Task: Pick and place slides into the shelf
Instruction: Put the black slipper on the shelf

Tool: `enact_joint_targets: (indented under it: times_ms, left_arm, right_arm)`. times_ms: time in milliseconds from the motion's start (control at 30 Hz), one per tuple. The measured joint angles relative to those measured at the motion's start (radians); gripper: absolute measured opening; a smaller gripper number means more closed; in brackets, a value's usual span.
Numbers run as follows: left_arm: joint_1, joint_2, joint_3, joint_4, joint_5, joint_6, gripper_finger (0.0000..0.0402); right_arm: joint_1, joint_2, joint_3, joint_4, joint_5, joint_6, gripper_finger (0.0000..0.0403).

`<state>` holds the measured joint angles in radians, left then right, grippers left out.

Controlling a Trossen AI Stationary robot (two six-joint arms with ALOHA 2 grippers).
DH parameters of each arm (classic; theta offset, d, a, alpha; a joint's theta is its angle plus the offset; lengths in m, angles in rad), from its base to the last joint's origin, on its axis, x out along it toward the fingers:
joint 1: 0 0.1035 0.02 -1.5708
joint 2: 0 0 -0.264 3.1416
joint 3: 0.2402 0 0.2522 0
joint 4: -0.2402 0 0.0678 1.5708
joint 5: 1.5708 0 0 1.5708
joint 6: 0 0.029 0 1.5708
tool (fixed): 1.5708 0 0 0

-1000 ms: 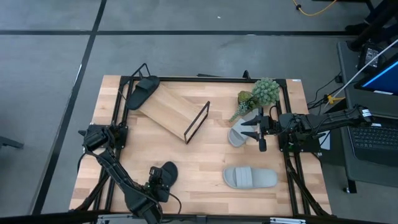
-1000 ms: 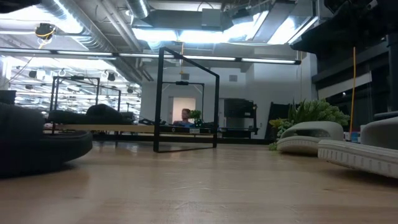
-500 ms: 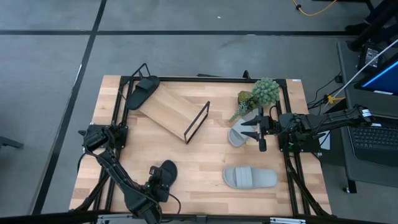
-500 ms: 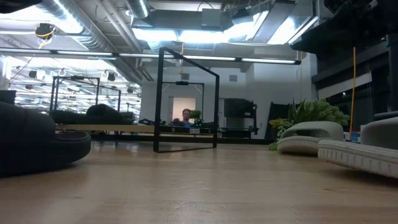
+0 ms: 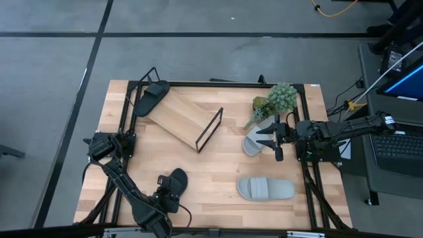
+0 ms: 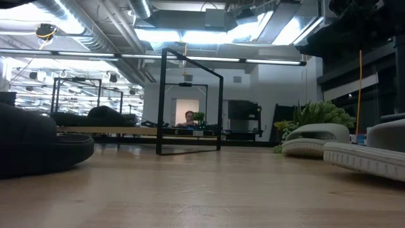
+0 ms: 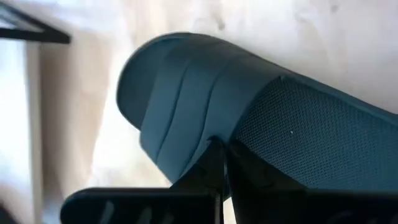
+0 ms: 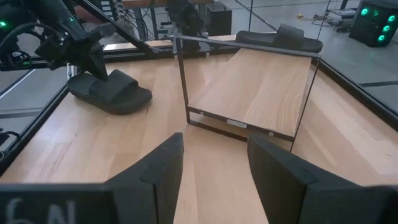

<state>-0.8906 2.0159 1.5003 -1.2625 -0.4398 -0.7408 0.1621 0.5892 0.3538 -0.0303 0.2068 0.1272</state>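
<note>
Pale wooden tabletop (image 5: 218, 165) framed in black tubing, grey floor around.

Shelf (image 5: 182, 116): light plank board, thin black wire end loops, set diagonally at far left-centre. One matte black slide (image 5: 150, 97) resting on its far-left end.

Second black slide (image 5: 173, 186) at near left, smooth ribbed strap and fine-textured footbed. Left gripper (image 5: 163, 197) down over it, fingers closed on its edge.

Two light grey slides: one (image 5: 266, 189) lying flat at near right; the other (image 5: 252, 145) right of centre, partly hidden under the right gripper (image 5: 270, 140), fingers part open, holding nothing.

Green potted plant (image 5: 275, 100) at far right, pot cut off from sight.
</note>
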Motion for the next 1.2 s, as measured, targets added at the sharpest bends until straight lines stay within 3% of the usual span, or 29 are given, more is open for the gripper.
enact_joint_targets:
  times_ms: [467, 767, 1033, 1200]
  left_arm:
    - [0.028, 0.0, 0.12, -0.312, -0.031, -0.036, 0.0001]
    - [0.092, -0.008, 0.124, -0.309, -0.099, 0.053, 0.0]
    - [0.149, -0.012, 0.124, -0.308, -0.101, 0.157, 0.0]
    - [0.18, -0.07, 0.124, -0.309, -0.123, 0.153, 0.0]
  right_arm:
    - [0.0, 0.0, -0.001, -0.003, 0.0, -0.002, 0.018]
    - [0.0, 0.0, -0.001, -0.018, 0.0, -0.028, 0.018]
    - [0.0, 0.0, -0.001, -0.033, 0.0, -0.031, 0.018]
    - [0.0, 0.0, -0.001, -0.062, 0.0, -0.031, 0.018]
